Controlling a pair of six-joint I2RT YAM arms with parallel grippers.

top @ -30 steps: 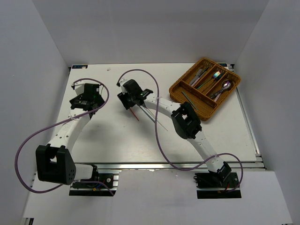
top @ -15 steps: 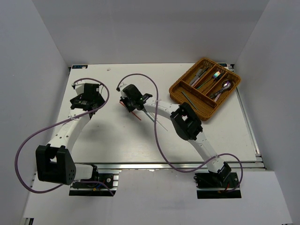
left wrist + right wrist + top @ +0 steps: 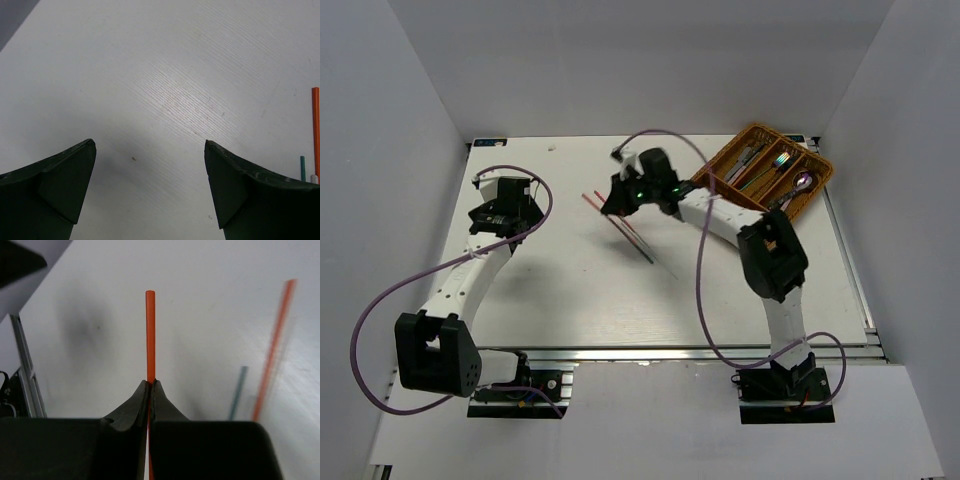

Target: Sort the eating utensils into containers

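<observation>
Two loose chopsticks (image 3: pixel 272 355) near right end effector (image 3: pixel 150 385), clenched on red chopstick (image 3: pixel 150 330); left end effector (image 3: pixel 150 143) released.

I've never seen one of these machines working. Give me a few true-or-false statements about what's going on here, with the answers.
1. The right gripper is shut on a red chopstick. True.
2. The left gripper is holding a fork. False: its jaws stand wide open with nothing between them, above the bare table.
3. The wicker tray sits at the far right corner of the table with utensils in it. True.
4. Every chopstick is in the tray. False: besides the held one, a second red chopstick and a bluish-green chopstick lie on the table.
</observation>
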